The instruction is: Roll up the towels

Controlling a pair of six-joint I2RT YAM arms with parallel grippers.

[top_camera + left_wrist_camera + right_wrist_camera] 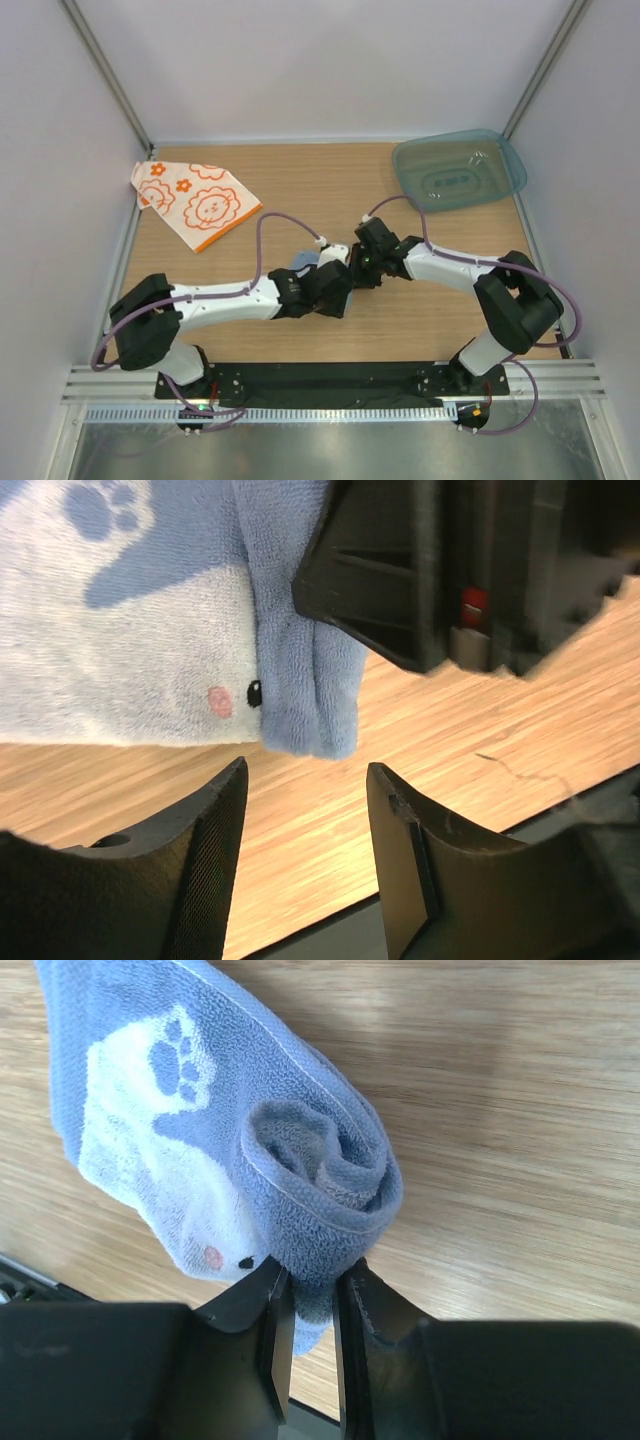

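The blue towel (300, 1160), still mostly flat with one edge folded over, is at the middle of the table (300, 190) between my arms, and my right gripper (312, 1278) pinches its near end tight. My left gripper (305, 780) stands parted just beside the towel's edge, holding nothing. The white towel (195, 203) with orange prints lies unrolled at the far left corner, well apart from the teal tray (505, 175) at far right.

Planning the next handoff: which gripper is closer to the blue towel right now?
Right. The right gripper is pinched on the folded edge of the blue towel. The left gripper stands open, the towel's edge just beyond its fingertips, with no grip on it.
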